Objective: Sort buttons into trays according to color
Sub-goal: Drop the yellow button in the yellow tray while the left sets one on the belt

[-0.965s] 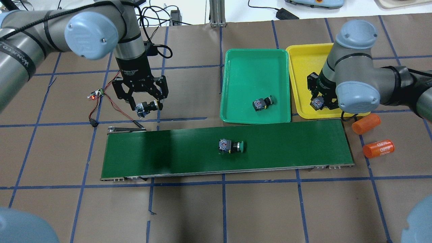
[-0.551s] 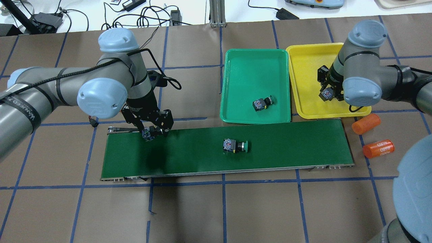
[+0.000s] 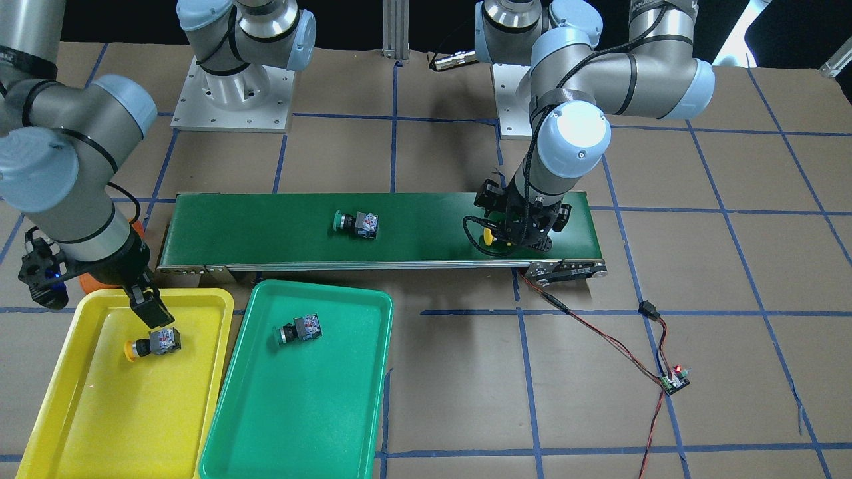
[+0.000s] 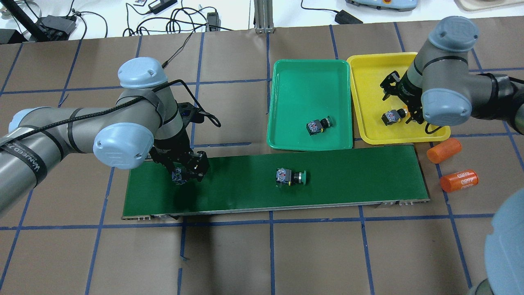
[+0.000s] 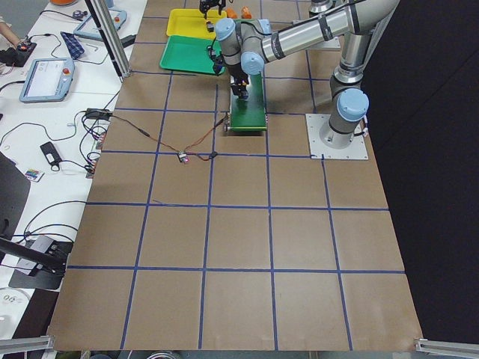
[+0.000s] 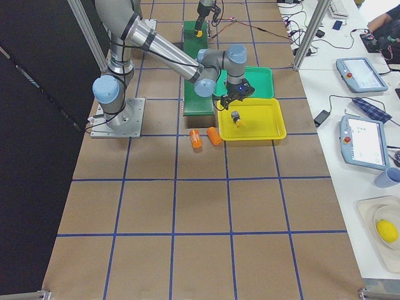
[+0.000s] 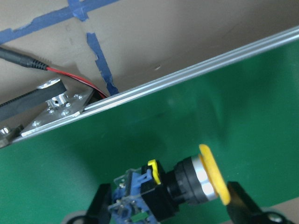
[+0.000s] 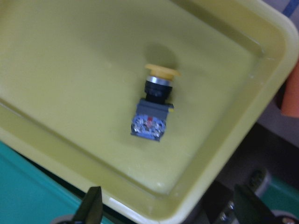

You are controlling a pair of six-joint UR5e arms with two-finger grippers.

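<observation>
The left arm [image 4: 61,123] and right arm [image 4: 483,92] are fat, shiny grey tubes with round light-blue caps [image 4: 141,73] at the bends. A black cable [image 4: 174,81], tied on with black bands, runs along the left one. The left gripper [image 4: 186,172] and right gripper [image 4: 399,100] are black.

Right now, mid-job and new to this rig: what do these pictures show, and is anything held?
These show two robot arms at a table, each ending in a two-finger tool. One camera looks down from behind the robot, one faces it from across the table (sides mirrored), two look along the table from its ends, one sits on each wrist. On the table: a dark-green conveyor belt, a green tray, a yellow tray, two orange cylinders. The left tool has just let go of a yellow-capped button over the belt near its end. The right tool is open above the yellow tray, where a second yellow button lies. A green button lies in the green tray; a second green button lies on the belt.
</observation>
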